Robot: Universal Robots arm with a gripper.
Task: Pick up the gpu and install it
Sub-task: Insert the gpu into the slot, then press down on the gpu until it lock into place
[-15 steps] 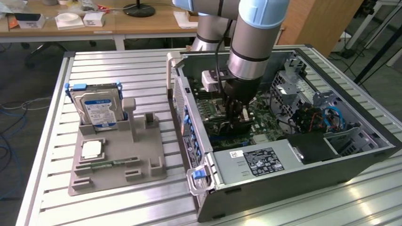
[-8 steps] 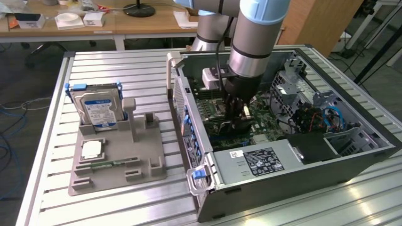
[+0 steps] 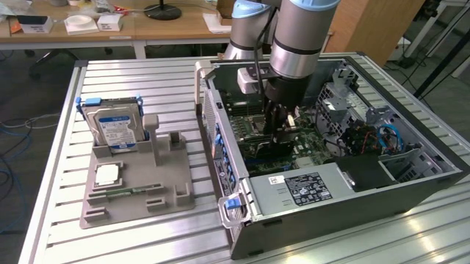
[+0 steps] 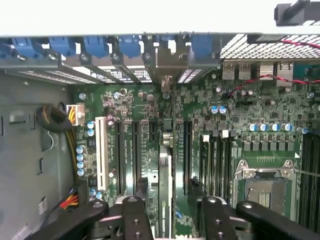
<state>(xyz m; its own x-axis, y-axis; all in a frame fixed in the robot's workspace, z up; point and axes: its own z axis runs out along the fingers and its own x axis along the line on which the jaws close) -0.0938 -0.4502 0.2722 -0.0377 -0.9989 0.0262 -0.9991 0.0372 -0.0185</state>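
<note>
- Black fingers (image 4: 132, 220) of the claw (image 4: 170, 220) sit closest to the wrist camera, spread apart on either side of the gpu (image 4: 165, 195), which stands on edge between them; I see a gap on each side, so they look to be off the card rather than pinching it.
- That thin card runs down into the motherboard (image 4: 240, 125) among the long expansion slots (image 4: 120, 155), upright because that is how a slot takes it. Its far end lines up with the rear bracket openings, under the blue clips (image 4: 130, 47).
- From the exterior view, the arm (image 3: 298, 38) reaches straight down into the open computer case (image 3: 433, 165), which lies on its side on the bench (image 3: 132, 71) so the board faces up.
- Judging by this, the card looks seated or nearly so; how fully I cannot tell.
- On the exterior view's left, a grey holder (image 3: 140, 192) carries the hard drive (image 3: 114, 129) standing upright and a memory stick (image 3: 125, 192) lying flat, both well apart from the case.
</note>
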